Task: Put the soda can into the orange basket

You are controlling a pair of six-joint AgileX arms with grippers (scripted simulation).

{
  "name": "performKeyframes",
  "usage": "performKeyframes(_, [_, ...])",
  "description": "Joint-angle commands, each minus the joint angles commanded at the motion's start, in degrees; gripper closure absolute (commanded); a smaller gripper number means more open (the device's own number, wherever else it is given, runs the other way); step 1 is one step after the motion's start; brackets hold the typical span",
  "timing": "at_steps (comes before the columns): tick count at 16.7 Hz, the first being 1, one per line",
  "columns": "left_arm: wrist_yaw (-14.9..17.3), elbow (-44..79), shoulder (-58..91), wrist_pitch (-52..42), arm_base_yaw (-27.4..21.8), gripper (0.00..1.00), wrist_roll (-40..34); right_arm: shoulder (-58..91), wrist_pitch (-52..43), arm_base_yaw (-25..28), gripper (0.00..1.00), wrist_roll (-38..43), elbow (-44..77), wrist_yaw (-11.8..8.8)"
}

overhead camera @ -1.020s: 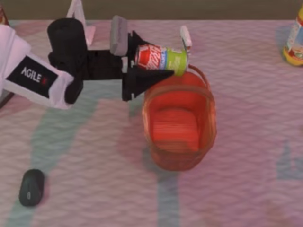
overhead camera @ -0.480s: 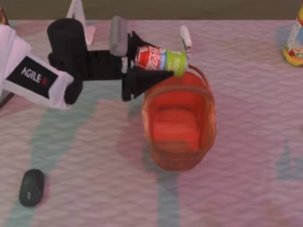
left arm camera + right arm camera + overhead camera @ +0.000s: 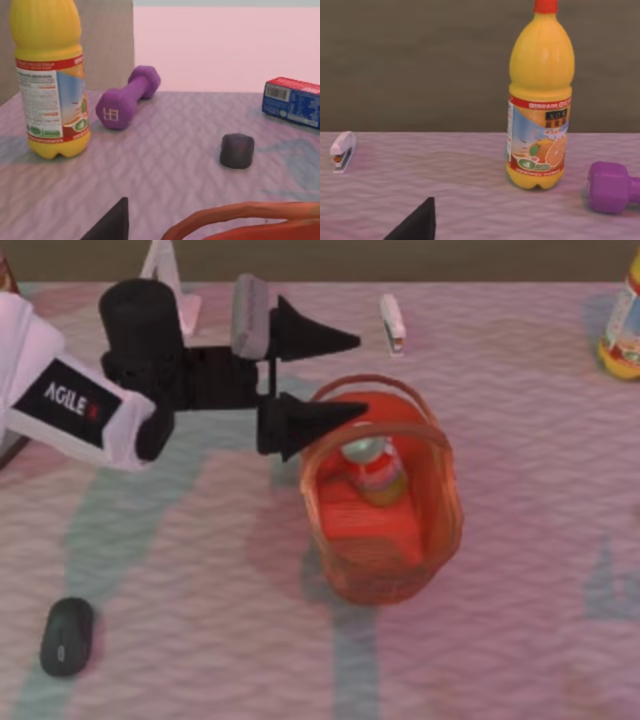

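We see a black mouse (image 3: 67, 636) at the counter's (image 3: 520, 540) near left, a white stapler (image 3: 392, 323) (far edge), and a yellow bottle (image 3: 622, 325) far right.

Our left arm (image 3: 70, 405), upper left of the frame, is a white shell lettered "AGILE", with a black wrist, grey block and two black pointed fingers (image 3: 305, 412).

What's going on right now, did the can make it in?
Left gripper open, empty, beside the basket rim. Soda can inside the orange basket. Right arm out of sight. Nothing in the way.
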Motion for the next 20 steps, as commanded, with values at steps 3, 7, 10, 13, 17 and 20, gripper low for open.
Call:
performKeyframes(3, [0.0,0.0,0.0,0.0,0.0,0.00,0.0,0.0,0.0,0.0,0.00,0.0,0.0,0.0])
performKeyframes(7, [-0.4,-0.3,-0.4,-0.4,-0.1,0.00,-0.2,0.6,-0.5,0.2,0.00,-0.3,0.5,0.0])
performKeyframes(10, [-3.3,-3.6,-4.3,-3.6,0.7,0.00,-1.8,5.7,-5.1,2.1,0.00,-3.0,5.5,-0.1])
performKeyframes(13, [-9.1,-9.3,-12.8,-9.3,2.4,0.00,-4.2,16.2,-13.5,5.3,0.00,-7.9,15.6,-0.1])
performKeyframes(17, [-19.5,-18.8,-30.3,-18.3,5.5,0.00,-6.9,37.6,-28.1,10.9,0.00,-16.8,36.9,0.0])
performKeyframes(20, [-28.5,-26.8,-46.7,-25.3,8.1,0.00,-7.8,56.3,-40.0,15.8,0.00,-24.6,56.9,0.2])
